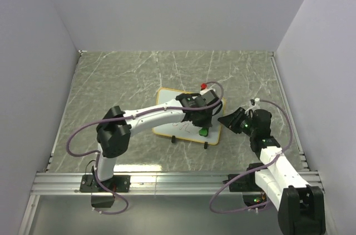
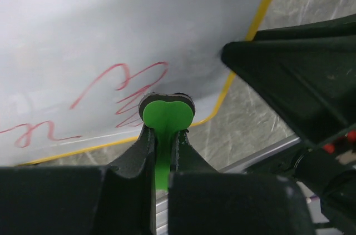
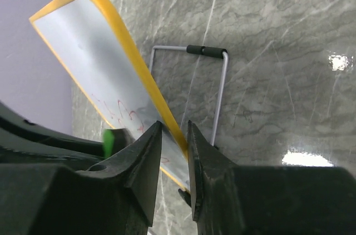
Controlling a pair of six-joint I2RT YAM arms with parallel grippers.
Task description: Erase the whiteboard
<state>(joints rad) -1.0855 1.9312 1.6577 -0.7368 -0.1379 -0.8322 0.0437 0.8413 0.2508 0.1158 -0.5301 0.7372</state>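
– Whiteboard in the middle of the marbled table, and it isn't lying flat. Check the right wrist view: it's propped at a tilt on its wire stand.

– Which explains the right gripper. It has a finger on either side of the yellow frame at the board's right edge, still closing onto it as far as I can see. A propped board would likely skid or rock under a wipe, so I read that arm as the brace.

– And the left gripper?

– Reaching across the board from the left, fingers clamped tight on the thin tab of the green eraser. The pad end points forward, right by the board's near right corner. Whether it's actually pressing on the surface, I can't tell.

– Red scribbles just beside it!

– Yes, loops right next to the pad and another squiggle further along the bottom edge, all unwiped. So I'd call this the wiping step with plenty of ink to go.

– What does the next stroke need?

– A sweep away from the corner and over those loops, with even pressure. Push too hard and the board could tip on its stand or twist out of the right-hand pinch. The two grippers are also close together, so a clash is a real risk.
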